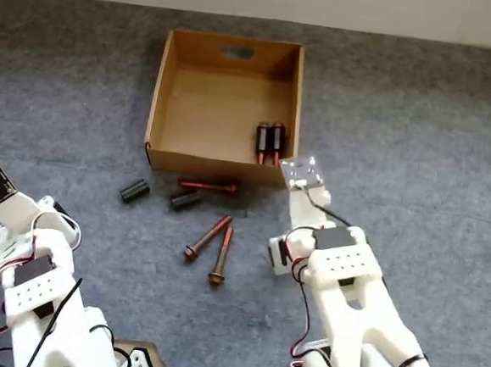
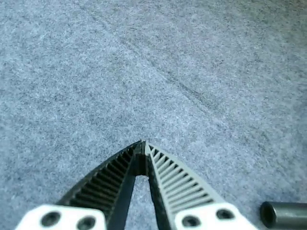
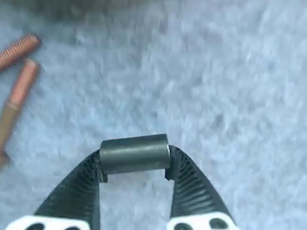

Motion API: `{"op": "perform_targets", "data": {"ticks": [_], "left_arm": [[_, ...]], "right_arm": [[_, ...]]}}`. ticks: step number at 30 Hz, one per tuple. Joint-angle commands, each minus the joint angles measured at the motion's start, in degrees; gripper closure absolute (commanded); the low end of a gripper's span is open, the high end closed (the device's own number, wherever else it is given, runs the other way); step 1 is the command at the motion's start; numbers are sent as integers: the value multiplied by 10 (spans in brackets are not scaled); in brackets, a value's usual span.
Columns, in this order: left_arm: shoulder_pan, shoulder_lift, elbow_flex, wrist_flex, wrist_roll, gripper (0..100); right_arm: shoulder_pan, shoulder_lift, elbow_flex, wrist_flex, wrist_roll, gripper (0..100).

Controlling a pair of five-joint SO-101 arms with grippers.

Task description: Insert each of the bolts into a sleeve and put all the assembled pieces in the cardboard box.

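A: Okay, right gripper (image 3: 135,158), what state?
B: Pinching a dark sleeve (image 3: 134,152) crosswise between its fingertips, held over the grey carpet (image 1: 437,122). Seen from above, that arm ends just beside the cardboard box (image 1: 162,92), at its near right corner.
A: Left gripper (image 2: 143,145)?
B: Fingers pressed together at the tips, nothing between them. Bare carpet beneath. The end of another sleeve (image 2: 283,214) lies close by.
A: Box contents?
B: Two assembled pieces (image 1: 262,142), side by side, in the near right corner.
A: Loose parts?
B: All on the carpet in front of the box. A single bolt (image 1: 207,185) lies along the front wall, just beside it. One loose sleeve (image 1: 134,192) and a second loose sleeve (image 1: 185,200) sit near that bolt, apart from each other. Nearer the arms, a pair of bolts (image 1: 207,237) forms a narrow V, threaded ends close together, heads pointing away from the box.
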Motion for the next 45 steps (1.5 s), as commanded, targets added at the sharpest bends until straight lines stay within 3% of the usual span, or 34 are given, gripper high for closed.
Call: {"op": "perform_targets", "data": {"ticks": [1, 7, 14, 19, 26, 33, 41, 45], "left_arm": [[8, -4, -30, -11, 1, 991], [7, -4, -30, -11, 1, 991], [8, -4, -30, -11, 1, 991], [8, -4, -30, -11, 1, 991], [8, -4, -29, -11, 1, 991], [8, -4, -29, -11, 1, 991], [9, -4, -29, -11, 1, 991], [9, -4, -29, -11, 1, 991]], "right_arm": [[8, 58, -67, 56, -4, 879], [12, 109, -138, 88, 3, 878], [12, 72, -149, 115, 159, 860], [12, 101, -145, 115, 189, 731], [13, 125, -160, 113, 249, 745], [12, 126, -160, 115, 571, 745], [9, 125, -160, 121, 607, 745], [8, 124, -164, 188, 662, 745]]}}
